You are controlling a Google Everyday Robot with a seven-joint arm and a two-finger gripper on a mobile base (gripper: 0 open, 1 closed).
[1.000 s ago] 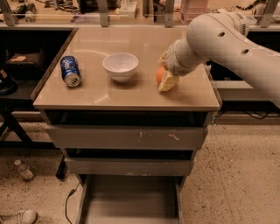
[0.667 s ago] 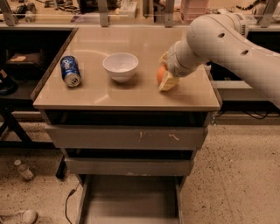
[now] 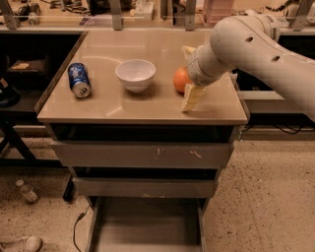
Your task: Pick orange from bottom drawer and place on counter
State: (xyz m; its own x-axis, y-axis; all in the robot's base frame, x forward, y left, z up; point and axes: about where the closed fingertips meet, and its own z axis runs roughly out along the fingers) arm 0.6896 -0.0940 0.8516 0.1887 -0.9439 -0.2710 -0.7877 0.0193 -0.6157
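The orange (image 3: 180, 78) rests on the beige counter (image 3: 123, 106), right of the middle. My gripper (image 3: 189, 74) is just right of the orange, low over the counter. Its fingers are spread wider than the fruit, one fingertip (image 3: 192, 97) toward the counter's front and the other (image 3: 187, 50) behind; the orange sits at their left ends, not squeezed. The white arm comes in from the upper right. The bottom drawer (image 3: 147, 221) stands pulled out below, and its grey floor shows nothing on it.
A white bowl (image 3: 135, 74) stands left of the orange and a blue soda can (image 3: 78, 79) lies further left. Two upper drawers (image 3: 142, 155) are shut. A bottle (image 3: 27, 191) and a cable lie on the floor at left. A cluttered bench (image 3: 147, 12) runs behind.
The fingers have spread apart and the gripper has drawn slightly right, so more of the orange shows, now resting on the counter.
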